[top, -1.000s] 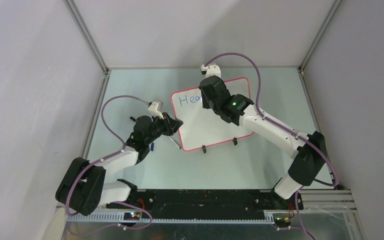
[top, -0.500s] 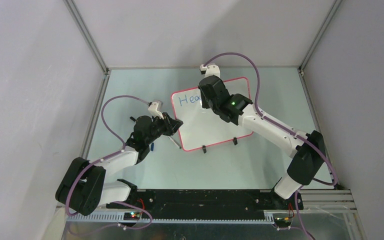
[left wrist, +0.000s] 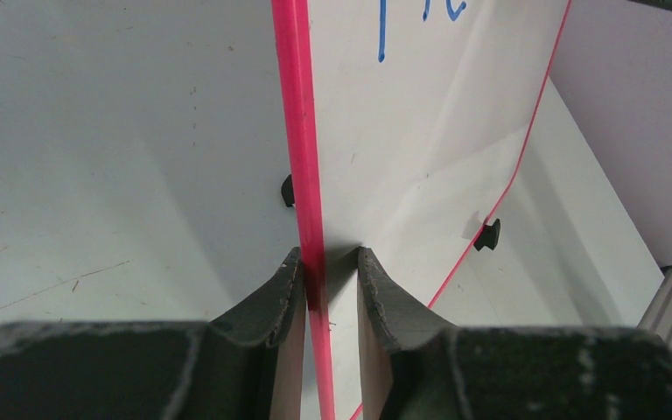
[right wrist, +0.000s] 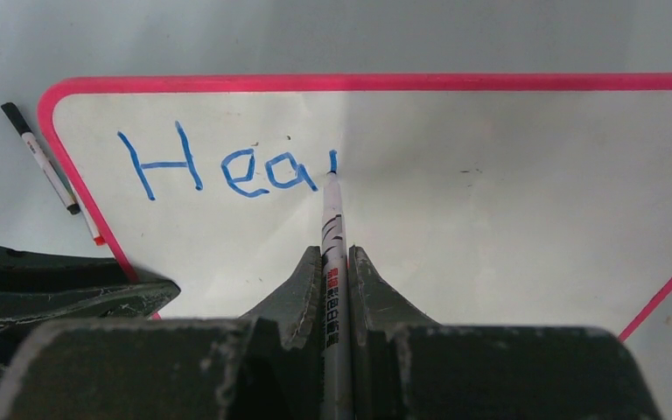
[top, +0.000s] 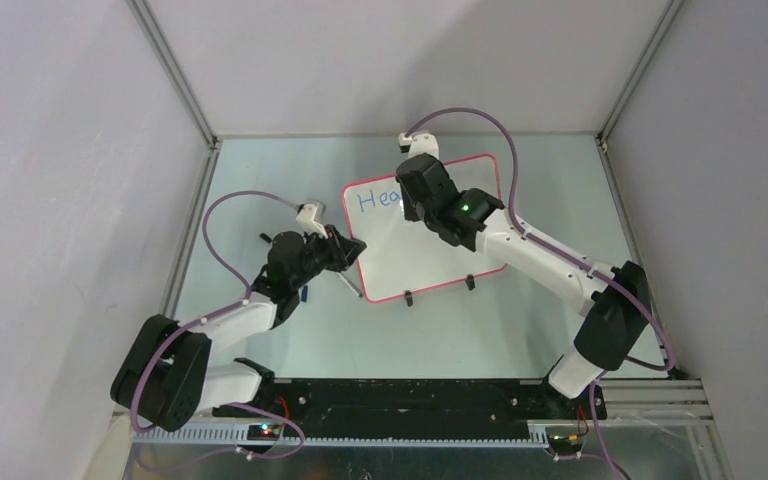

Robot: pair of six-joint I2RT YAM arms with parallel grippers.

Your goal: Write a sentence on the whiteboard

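Note:
The whiteboard (top: 430, 255), glossy white with a thin red frame, lies tilted on the table, and its two black feet (top: 408, 298) are at its near edge. The sentence (right wrist: 227, 168) reads "Hea" in blue, with a short new stroke after it. My right gripper (right wrist: 335, 254) is shut on a white marker (right wrist: 332, 219). The marker's tip touches the board right of the letters. My left gripper (left wrist: 328, 258) is shut on the board's red left edge (left wrist: 302, 140). In the top view it (top: 352, 250) sits at the board's left side.
A black-capped pen (right wrist: 42, 157) lies on the table just left of the board. A thin white stick (top: 349, 285) and a small blue item (top: 304, 293) lie by the left arm. Grey enclosure walls stand on three sides of the pale green table (top: 560, 200).
The right wrist has edged slightly toward the near side of the board with the marker. The left arm and the board have not moved.

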